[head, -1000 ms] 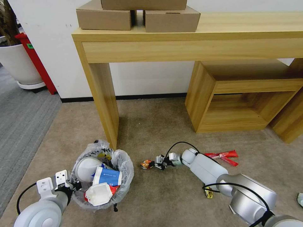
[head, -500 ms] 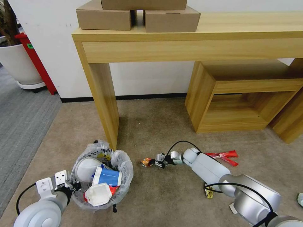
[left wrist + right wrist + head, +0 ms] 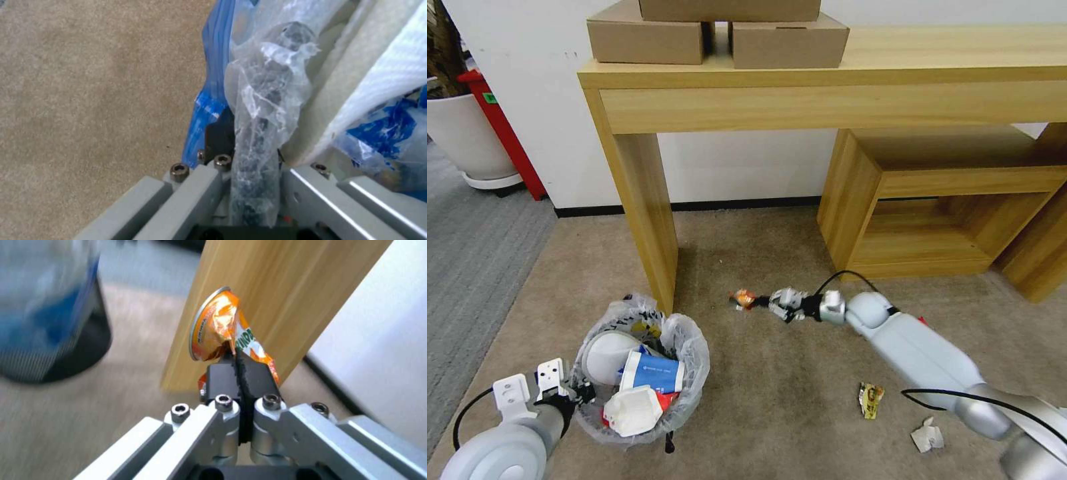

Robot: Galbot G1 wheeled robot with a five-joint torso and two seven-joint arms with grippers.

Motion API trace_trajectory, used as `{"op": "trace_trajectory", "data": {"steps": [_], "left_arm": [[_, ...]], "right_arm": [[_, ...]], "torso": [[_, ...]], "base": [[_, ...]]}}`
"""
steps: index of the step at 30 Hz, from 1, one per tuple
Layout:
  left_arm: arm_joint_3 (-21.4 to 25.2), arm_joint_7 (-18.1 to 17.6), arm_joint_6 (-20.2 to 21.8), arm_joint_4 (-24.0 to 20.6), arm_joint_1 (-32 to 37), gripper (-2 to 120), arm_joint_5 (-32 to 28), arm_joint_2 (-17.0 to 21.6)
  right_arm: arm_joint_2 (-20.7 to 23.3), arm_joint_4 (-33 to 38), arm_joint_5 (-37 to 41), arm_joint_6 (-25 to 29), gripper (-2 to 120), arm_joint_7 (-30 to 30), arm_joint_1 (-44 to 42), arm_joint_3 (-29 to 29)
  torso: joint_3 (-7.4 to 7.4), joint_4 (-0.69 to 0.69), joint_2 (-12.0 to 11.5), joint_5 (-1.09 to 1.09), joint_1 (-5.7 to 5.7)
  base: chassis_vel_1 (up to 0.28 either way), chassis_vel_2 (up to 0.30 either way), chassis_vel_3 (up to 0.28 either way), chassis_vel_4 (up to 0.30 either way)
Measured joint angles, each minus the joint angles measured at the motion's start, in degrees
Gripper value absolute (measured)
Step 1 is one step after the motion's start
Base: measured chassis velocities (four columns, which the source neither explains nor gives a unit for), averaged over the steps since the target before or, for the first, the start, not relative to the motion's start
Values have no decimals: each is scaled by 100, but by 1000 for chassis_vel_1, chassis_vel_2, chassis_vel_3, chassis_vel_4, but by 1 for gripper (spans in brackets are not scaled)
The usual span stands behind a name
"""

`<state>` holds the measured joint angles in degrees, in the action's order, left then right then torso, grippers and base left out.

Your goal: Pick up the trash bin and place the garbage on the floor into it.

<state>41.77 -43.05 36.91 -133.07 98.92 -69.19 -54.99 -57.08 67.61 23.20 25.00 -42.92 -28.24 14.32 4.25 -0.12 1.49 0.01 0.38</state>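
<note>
The trash bin, lined with a crinkly whitish bag, stands on the beige floor at the lower left. It holds a white slipper, a blue-and-white carton and crumpled paper. My left gripper is shut on its near rim; in the left wrist view the left gripper pinches the bagged rim. My right gripper reaches out mid-floor, shut on a crushed orange drink can. The right wrist view shows that gripper holding the can clear of the carpet. A yellow wrapper and crumpled white paper lie on the floor.
A wooden table leg stands just behind the bin and close to the held can. A low wooden shelf unit sits at the back right. Cardboard boxes rest on the tabletop. Grey striped carpet lies to the left.
My right arm has carried the orange can up off the floor and farther out, now covering the red wrappers. The left gripper keeps its hold on the bin rim.
</note>
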Motion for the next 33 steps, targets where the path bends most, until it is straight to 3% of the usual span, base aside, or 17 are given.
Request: {"op": "trace_trajectory", "data": {"steps": [7, 9, 12, 19, 22, 26, 33], "left_arm": [[24, -11, -6, -56, 48, 0, -70, 38], [42, -12, -7, -65, 51, 0, -85, 53], [44, -16, -9, -72, 47, 0, -92, 54], [44, -45, -12, -69, 27, 0, -108, 81], [52, -49, -16, -36, 7, 0, -119, 94], [58, -49, -21, -27, -6, 0, -121, 94], [74, -48, -28, -7, 30, 0, -100, 73]], "right_arm": [[115, 866, 1139, 7, 0, -43, -76, -91], [108, 1282, 1863, -13, 0, -45, -82, 109], [46, 1526, 2181, -46, 0, -60, -57, 333], [-187, 1610, 2373, -70, 0, -201, 158, 977], [-531, 1392, 2408, -88, 0, -365, 456, 1615], [-904, 1310, 2421, -127, 0, -398, 727, 2031], [-1176, 1296, 2479, -183, 0, -388, 995, 2373]], "torso": [[0, 0, 0, -1, 0], [0, 0, 0, -1, 0], [0, 0, 0, -1, 0], [0, 0, 0, -2, 0], [0, -1, 0, -3, 0], [0, 1, -1, -3, 0], [0, 0, -1, -2, 0]], "base": [[0, 0, 0, 0], [0, 0, 0, 0], [0, 0, 0, 0], [0, 0, 0, 0], [0, 0, 0, 0], [0, 0, 0, 0], [0, 0, 0, 0]]}}
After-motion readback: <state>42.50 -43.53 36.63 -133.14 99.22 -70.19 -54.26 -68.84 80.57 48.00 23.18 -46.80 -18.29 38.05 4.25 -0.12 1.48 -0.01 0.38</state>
